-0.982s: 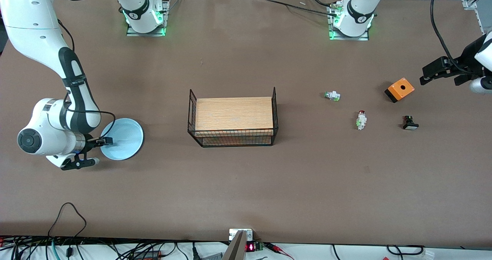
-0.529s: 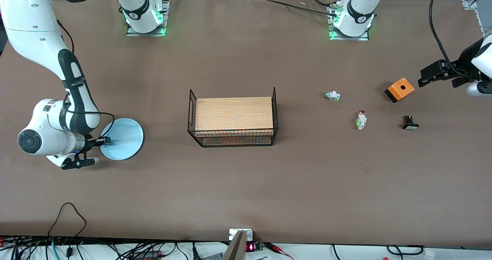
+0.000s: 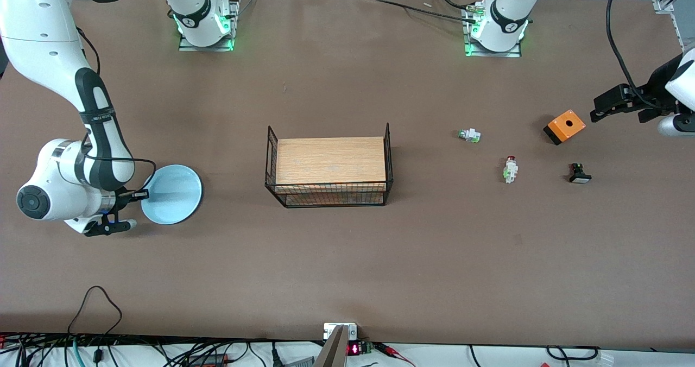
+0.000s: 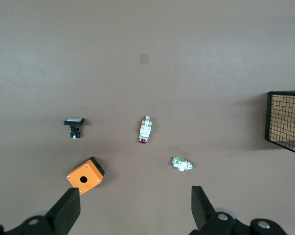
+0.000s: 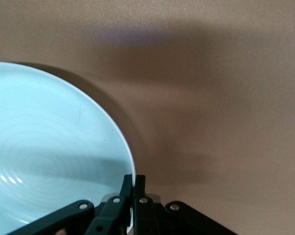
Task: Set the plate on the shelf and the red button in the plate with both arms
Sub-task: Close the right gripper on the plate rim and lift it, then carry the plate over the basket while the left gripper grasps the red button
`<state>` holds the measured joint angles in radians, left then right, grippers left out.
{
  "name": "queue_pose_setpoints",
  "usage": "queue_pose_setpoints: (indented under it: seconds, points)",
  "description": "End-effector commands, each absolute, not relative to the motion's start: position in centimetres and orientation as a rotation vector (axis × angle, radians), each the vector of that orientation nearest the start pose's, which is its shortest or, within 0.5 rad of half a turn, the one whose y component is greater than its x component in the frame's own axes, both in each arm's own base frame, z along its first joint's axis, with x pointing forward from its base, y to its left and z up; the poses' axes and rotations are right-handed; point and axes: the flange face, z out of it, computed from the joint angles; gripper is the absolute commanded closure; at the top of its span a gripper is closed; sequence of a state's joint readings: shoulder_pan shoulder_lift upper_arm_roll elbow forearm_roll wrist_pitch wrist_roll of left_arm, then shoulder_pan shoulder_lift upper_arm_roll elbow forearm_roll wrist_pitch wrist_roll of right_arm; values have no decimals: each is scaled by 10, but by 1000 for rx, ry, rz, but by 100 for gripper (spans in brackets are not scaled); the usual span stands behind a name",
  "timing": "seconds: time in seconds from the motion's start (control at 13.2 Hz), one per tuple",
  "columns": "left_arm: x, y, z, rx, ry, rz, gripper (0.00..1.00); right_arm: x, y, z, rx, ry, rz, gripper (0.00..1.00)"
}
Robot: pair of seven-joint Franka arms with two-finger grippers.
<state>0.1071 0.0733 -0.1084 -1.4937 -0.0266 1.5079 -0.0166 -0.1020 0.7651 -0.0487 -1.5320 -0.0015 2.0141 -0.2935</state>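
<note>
The pale blue plate (image 3: 175,193) is at the right arm's end of the table. My right gripper (image 3: 142,194) is shut on its rim at the edge toward that end. In the right wrist view the fingers (image 5: 140,182) pinch the rim of the plate (image 5: 49,147). The red button (image 3: 510,169) lies on the table toward the left arm's end, and shows in the left wrist view (image 4: 145,129). My left gripper (image 3: 597,109) is open and empty, up over the table beside the orange box (image 3: 564,126); its fingers (image 4: 69,208) stand wide apart.
A wire basket (image 3: 388,139) with a flat wooden bottom stands mid-table. A white-and-green part (image 3: 469,135) and a black button with a white cap (image 3: 579,173) lie near the red button. The orange box (image 4: 86,176) is just past the left fingertips.
My right arm has drawn slightly toward its end of the table, and the plate in its grip has shifted a little with it. The left gripper has barely moved.
</note>
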Motion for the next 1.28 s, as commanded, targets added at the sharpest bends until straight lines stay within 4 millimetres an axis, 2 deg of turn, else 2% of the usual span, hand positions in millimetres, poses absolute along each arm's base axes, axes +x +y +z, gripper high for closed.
queue_pose_setpoints:
  seconds: [0.0, 0.23, 0.45, 0.68, 0.83, 0.98, 1.21]
  points:
    - [572, 3, 609, -3139, -5, 120, 0, 660, -106, 179, -3038, -233, 527, 100]
    - [572, 2, 610, -3116, 5, 109, 0, 666, -108, 208, -2982, -198, 616, 100]
    - [577, 2, 611, -3118, 18, 52, 0, 673, -110, 249, -2952, -193, 691, 100]
    - [579, 0, 612, -3119, 28, 40, 0, 670, -110, 289, -2934, -187, 733, 100]
    - [581, 0, 603, -3121, 28, 75, 0, 666, -104, 318, -2925, -179, 764, 100]
    - [581, 1, 597, -3120, 9, 118, 0, 665, -98, 357, -2938, -160, 735, 100]
    - [594, -1, 570, -3120, 19, 183, 0, 652, -71, 409, -2954, -86, 774, 100]
